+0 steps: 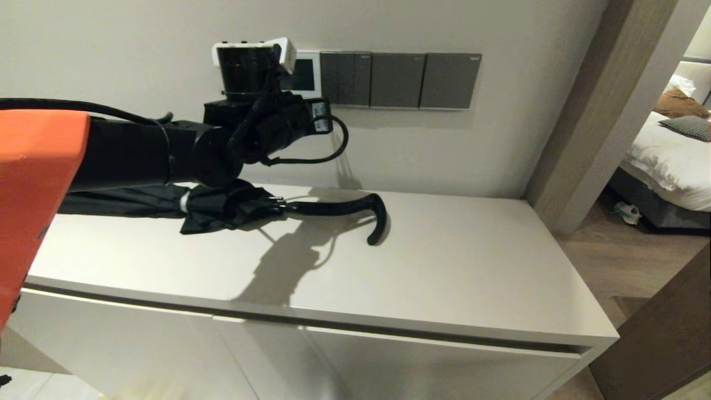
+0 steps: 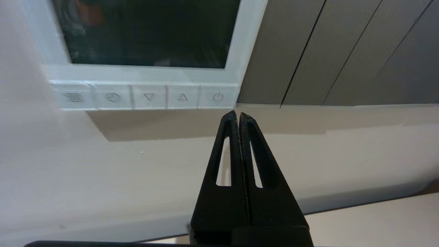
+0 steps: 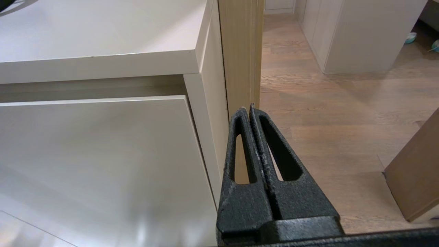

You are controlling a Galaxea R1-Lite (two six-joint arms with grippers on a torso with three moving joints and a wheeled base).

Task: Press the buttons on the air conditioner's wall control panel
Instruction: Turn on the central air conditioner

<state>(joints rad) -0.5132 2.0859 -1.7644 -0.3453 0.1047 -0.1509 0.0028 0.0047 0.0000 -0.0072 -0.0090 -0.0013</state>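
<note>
The white-framed control panel [image 2: 245, 51] is on the wall; its screen is dark. In the head view my left arm hides most of the panel [image 1: 311, 72]. A row of pale buttons [image 2: 147, 97] runs below the screen; the power button [image 2: 218, 97] is the one nearest the dark switch plates. My left gripper [image 2: 238, 113] is shut and empty, its tips just below the panel's lower corner by the power button, apart from the buttons. My right gripper [image 3: 247, 109] is shut and empty, low beside the cabinet's right end, out of the head view.
Dark grey switch plates [image 1: 397, 80] adjoin the panel. A black folded umbrella [image 1: 222, 206] with a hooked handle [image 1: 377, 219] lies on the white cabinet top [image 1: 444, 266] under my left arm. A wooden door frame [image 1: 583, 139] stands to the right.
</note>
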